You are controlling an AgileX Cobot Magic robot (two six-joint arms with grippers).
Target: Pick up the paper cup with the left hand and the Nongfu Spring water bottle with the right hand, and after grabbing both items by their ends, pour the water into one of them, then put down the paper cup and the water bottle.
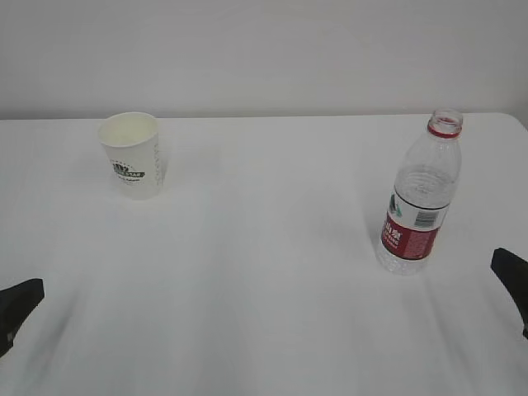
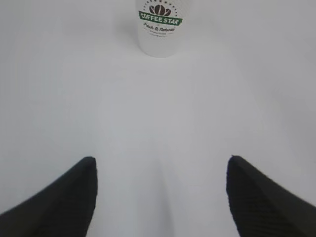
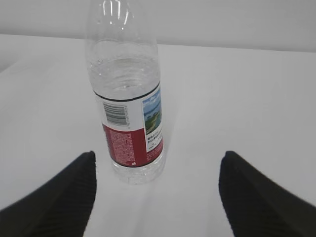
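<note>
The white paper cup [image 1: 132, 155] with a dark green logo stands upright at the table's back left; the left wrist view shows the paper cup [image 2: 159, 29] far ahead. My left gripper [image 2: 160, 160] is open and empty, only a fingertip [image 1: 18, 304] showing at the exterior view's lower left edge. The Nongfu Spring water bottle [image 1: 419, 198], clear with a red neck ring and red-and-white label, stands uncapped at the right, holding water [image 3: 126, 74]. My right gripper [image 3: 157, 155] is open, with the bottle [image 3: 127, 98] just ahead, left of centre and not touched.
A white table [image 1: 264, 280] fills the views, with a pale wall [image 1: 264, 49] behind its far edge. The table's right corner [image 1: 516, 120] lies just behind the bottle. A fingertip [image 1: 513, 274] of my right gripper shows at the exterior view's right edge.
</note>
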